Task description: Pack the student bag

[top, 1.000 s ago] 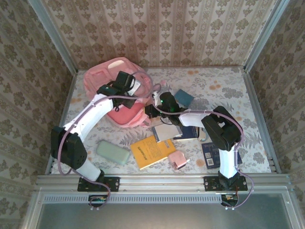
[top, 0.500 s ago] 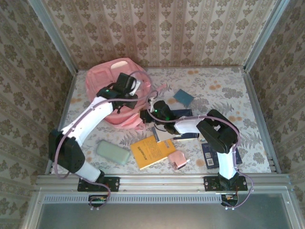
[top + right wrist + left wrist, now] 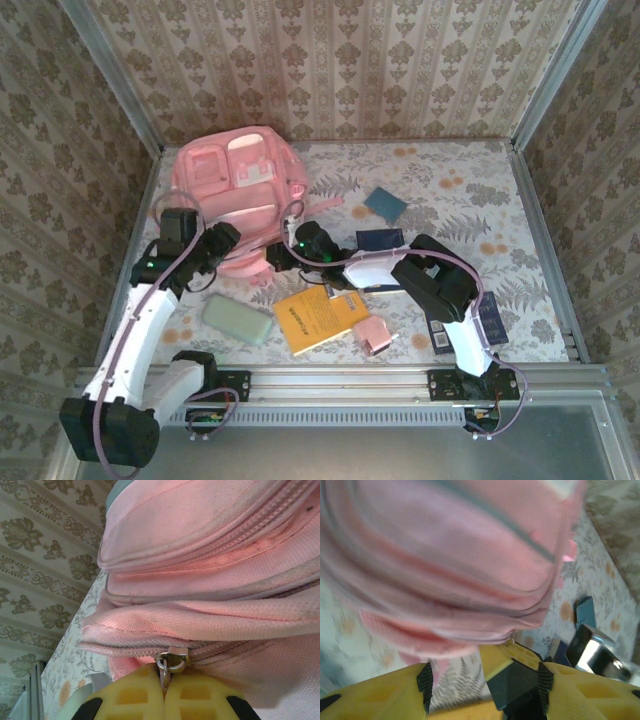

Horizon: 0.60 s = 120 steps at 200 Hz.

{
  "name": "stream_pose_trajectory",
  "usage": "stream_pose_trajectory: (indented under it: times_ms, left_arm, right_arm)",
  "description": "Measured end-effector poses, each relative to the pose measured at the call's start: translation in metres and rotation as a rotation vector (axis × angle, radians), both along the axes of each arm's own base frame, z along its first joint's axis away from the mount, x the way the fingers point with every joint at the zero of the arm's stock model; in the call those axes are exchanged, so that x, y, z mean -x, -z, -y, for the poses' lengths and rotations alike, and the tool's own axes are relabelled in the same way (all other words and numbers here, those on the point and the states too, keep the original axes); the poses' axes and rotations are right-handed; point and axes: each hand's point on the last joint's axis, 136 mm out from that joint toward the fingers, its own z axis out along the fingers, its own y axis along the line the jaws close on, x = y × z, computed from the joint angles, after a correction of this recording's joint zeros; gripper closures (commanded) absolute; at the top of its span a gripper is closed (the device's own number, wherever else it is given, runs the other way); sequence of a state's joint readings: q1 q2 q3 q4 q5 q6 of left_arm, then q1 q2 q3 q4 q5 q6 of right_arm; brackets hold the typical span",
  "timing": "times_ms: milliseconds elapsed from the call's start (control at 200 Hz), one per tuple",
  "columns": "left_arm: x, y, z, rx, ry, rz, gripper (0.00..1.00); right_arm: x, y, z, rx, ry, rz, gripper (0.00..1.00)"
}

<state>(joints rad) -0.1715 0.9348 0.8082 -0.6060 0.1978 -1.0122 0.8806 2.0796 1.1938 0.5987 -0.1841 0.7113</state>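
The student bag (image 3: 235,190) lies at the far left of the table (image 3: 450,200). The left gripper (image 3: 220,244) has come off its top to the near edge, fingers spread (nothing between them). The right gripper (image 3: 165,689) pinches the zip pull (image 3: 170,661), so unzipping likely falls to it.

Pink student bag (image 3: 235,190), yel. right fingers (image 3: 131,697), yel. book (image 3: 318,318), mint-grn case (image 3: 238,320), fern-print table (image 3: 450,190).

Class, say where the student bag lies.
Top view: the student bag lies in the far left corner of the table, the right tool shut on its zip pull, a green case nearer the arms.
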Motion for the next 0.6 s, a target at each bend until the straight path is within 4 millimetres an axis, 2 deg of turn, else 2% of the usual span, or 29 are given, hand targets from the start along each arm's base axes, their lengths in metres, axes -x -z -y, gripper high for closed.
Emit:
stream_pose_trajectory:
  times_ms: [120, 225, 470, 600]
  left_arm:
    - [0.019, 0.052, 0.002, 0.148, -0.156, -0.181, 0.43]
    - [0.024, 0.073, 0.0, 0.232, -0.279, -0.241, 0.44]
    - [-0.004, 0.06, 0.003, 0.354, -0.376, -0.168, 0.47]
    - [-0.012, 0.055, 0.004, 0.382, -0.392, -0.141, 0.47]
  right_arm:
    - [0.007, 0.003, -0.01, 0.003, -0.021, 0.0, 1.0]
    - [0.011, 0.003, -0.014, 0.012, -0.036, 0.014, 1.0]
    - [0.013, 0.005, -0.014, 0.031, -0.05, 0.035, 1.0]
    - [0.013, 0.005, -0.014, 0.035, -0.053, 0.041, 1.0]
